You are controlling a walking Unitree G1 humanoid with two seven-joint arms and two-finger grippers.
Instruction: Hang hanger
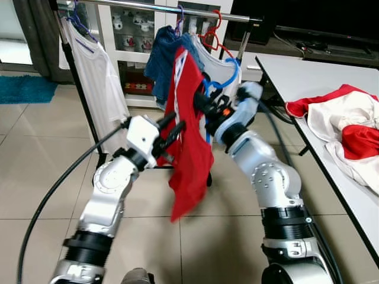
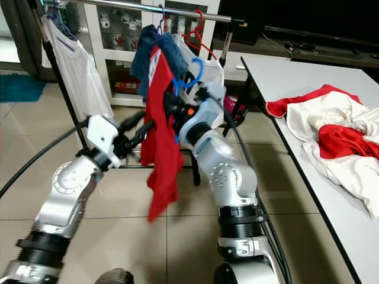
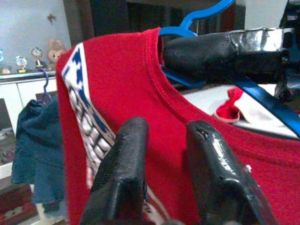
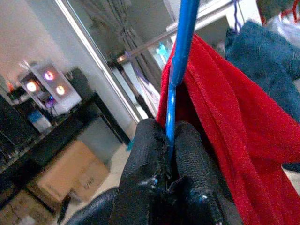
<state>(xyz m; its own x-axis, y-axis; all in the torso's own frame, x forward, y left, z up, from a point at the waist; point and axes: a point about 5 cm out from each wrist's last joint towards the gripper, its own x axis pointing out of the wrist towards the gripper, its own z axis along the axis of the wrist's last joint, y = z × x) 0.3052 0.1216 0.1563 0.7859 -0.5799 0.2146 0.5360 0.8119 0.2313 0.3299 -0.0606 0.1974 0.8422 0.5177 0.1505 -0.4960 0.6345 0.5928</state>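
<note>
Nearest the camera, the left end effector reached toward the red shirt, its two fingers a narrow gap apart and the cloth lying just beyond their tips; whether they actually pinched any fabric could not be told. Just beyond it, on the far side of the shirt, the right end effector was closed tight on the blue hanger, the bar running up between the two pads. The shirt draped from that hanger and trailed down well below both end effectors, clear of the floor.

Above and beyond the right end effector, the hanger's hook sat well below and in front of the rail of the clothes rack, with a red hanger and a blue garment already hanging there (a crowded stretch of rail). Further to the left end effector's side hung a white shirt, with bare rail between it and the blue garment.

To do the step well, the right end effector probably needed to lift until the hook cleared the rail, then lower it on squarely, aiming for a free part of the bar. The left one would best only steady the cloth, without tugging the shirt off the hanger. The bench, off to the right end effector's side, carried a heap of red and white clothes.
</note>
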